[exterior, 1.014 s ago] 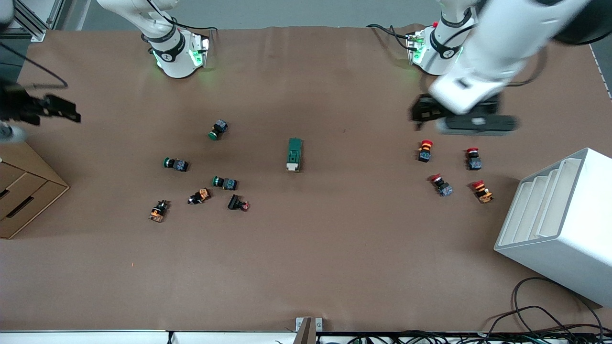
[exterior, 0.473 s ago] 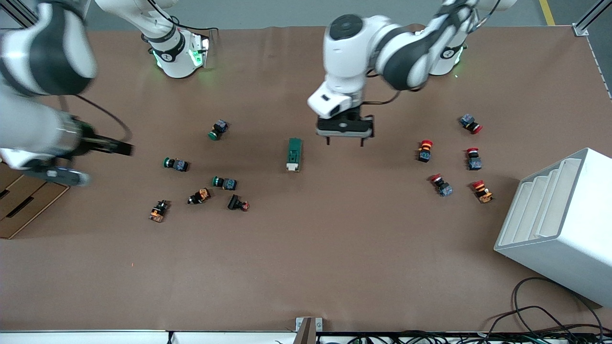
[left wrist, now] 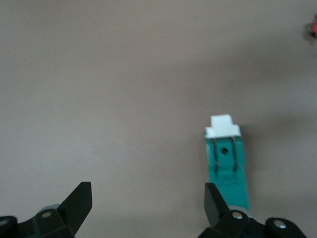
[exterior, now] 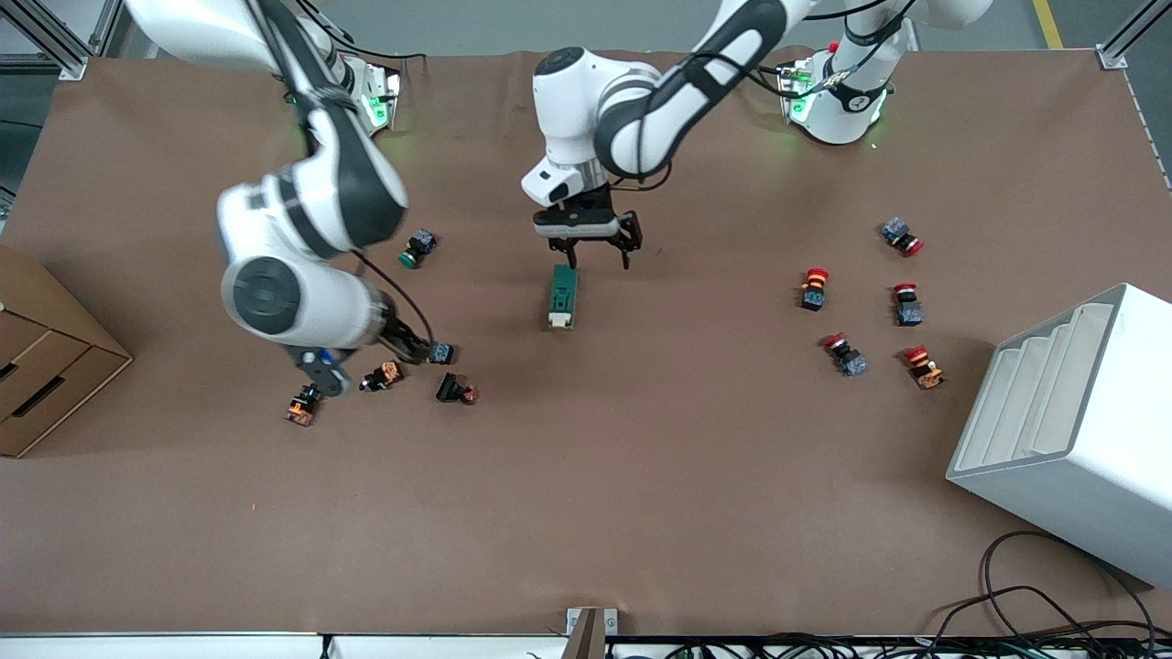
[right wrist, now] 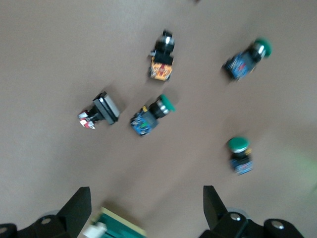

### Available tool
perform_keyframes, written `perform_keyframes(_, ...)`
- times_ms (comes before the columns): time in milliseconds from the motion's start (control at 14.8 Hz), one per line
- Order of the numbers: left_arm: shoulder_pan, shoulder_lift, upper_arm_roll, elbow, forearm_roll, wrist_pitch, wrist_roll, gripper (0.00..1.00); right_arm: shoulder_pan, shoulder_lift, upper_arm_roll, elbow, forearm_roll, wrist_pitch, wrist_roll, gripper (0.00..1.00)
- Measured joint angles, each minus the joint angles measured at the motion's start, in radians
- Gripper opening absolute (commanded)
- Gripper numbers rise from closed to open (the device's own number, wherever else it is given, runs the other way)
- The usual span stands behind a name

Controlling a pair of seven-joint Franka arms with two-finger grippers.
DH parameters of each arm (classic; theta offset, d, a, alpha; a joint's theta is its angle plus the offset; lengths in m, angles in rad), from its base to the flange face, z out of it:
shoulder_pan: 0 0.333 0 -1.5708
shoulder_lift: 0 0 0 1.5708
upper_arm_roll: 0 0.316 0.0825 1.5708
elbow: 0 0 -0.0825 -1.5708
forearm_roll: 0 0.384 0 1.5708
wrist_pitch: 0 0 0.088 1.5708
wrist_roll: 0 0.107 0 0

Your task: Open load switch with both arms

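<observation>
The load switch (exterior: 563, 295) is a dark-green block lying mid-table, its white tab (exterior: 559, 319) at the end nearer the front camera. My left gripper (exterior: 597, 261) hangs open well above the table by the switch's farther end. It is offset toward the left arm's end, and one fingertip (exterior: 569, 265) is still well above the block. In the left wrist view the load switch (left wrist: 225, 166) lies beside one finger (left wrist: 213, 198), and the left gripper (left wrist: 147, 198) holds nothing. My right gripper (exterior: 371, 357) is open over the green-capped buttons. The right gripper (right wrist: 147, 203) is empty, with the load switch (right wrist: 116, 229) at the frame's edge.
Green-capped and orange push buttons (exterior: 417, 247) lie scattered toward the right arm's end. Red-capped buttons (exterior: 815, 288) lie toward the left arm's end. A white slotted rack (exterior: 1071, 421) stands at that end, a cardboard box (exterior: 46, 366) at the other. Cables (exterior: 1035, 604) trail at the near edge.
Both arms swung in from the table's ends. The left gripper came down toward the switch's farther end. The right arm now hangs over the green buttons.
</observation>
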Motion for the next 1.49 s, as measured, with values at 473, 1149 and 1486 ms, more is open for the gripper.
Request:
perform_keyframes(473, -0.147, 0.166, -0.001, -0.021, 0.415, -0.002, -0.45, 1.0, 0.126, 0.252, 0.0, 0.183, 0.079, 0.078, 0.495, 1.0)
perform_keyframes(1149, -0.138, 0.274, 0.02, -0.031, 0.784, -0.001, -0.745, 1.0, 0.223, 0.383, 0.013, 0.218, 0.16, 0.128, 0.728, 1.0)
perform_keyframes(1486, -0.141, 0.279, 0.021, -0.036, 0.81, -0.006, -0.821, 1.0, 0.231, 0.383, 0.017, 0.224, 0.191, 0.081, 0.728, 1.0)
